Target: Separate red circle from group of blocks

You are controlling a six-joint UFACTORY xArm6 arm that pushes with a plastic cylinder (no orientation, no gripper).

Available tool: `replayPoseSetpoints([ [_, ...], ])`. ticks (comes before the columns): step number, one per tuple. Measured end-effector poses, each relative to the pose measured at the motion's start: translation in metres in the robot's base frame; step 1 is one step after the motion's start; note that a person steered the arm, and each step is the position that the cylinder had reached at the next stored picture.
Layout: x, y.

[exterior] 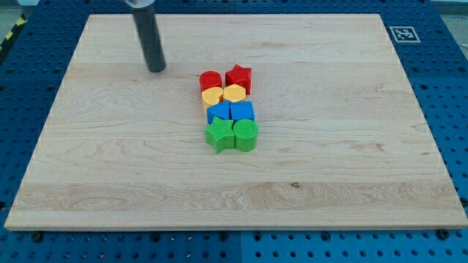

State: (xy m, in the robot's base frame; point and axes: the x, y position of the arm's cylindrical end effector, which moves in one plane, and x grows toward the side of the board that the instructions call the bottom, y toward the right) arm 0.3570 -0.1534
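The red circle [210, 79] sits at the top left of a tight cluster of blocks near the board's middle. To its right is a red star [239, 76]. Below them are two yellow blocks [213, 96] [234, 93], then two blue blocks [218, 112] [242, 110], then a green star [219, 134] and a green circle [246, 134]. My tip [156, 70] rests on the board up and to the left of the cluster, well apart from the red circle.
The wooden board [110, 168] lies on a blue pegboard table [22, 88]. A black-and-white marker tag [401, 33] sits at the board's top right corner.
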Motion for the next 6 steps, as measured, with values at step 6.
replayPoseSetpoints([
  [6,-0.006,0.100],
])
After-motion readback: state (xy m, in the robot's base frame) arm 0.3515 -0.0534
